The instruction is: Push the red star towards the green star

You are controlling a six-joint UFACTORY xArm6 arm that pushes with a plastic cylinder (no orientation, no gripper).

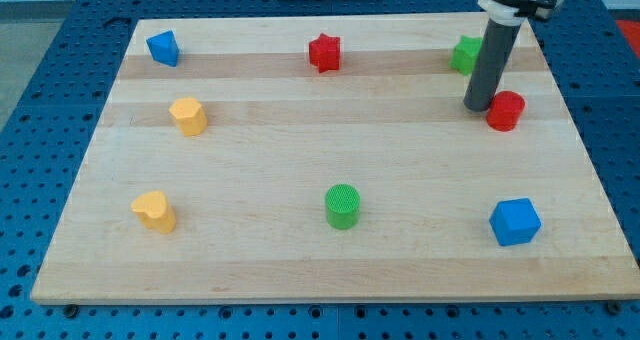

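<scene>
The red star (324, 52) lies near the view's top, at the middle of the wooden board (300, 260). The green star (465, 55) lies at the top right, partly hidden behind my dark rod. My tip (479, 107) rests on the board just below the green star and right beside the left edge of a red cylinder (506, 111). The tip is far to the right of the red star.
A blue block (162, 48) sits at the top left. Two yellow blocks (188, 115) (154, 211) lie on the left side. A green cylinder (342, 206) stands at the bottom middle, a blue cube (515, 221) at the bottom right.
</scene>
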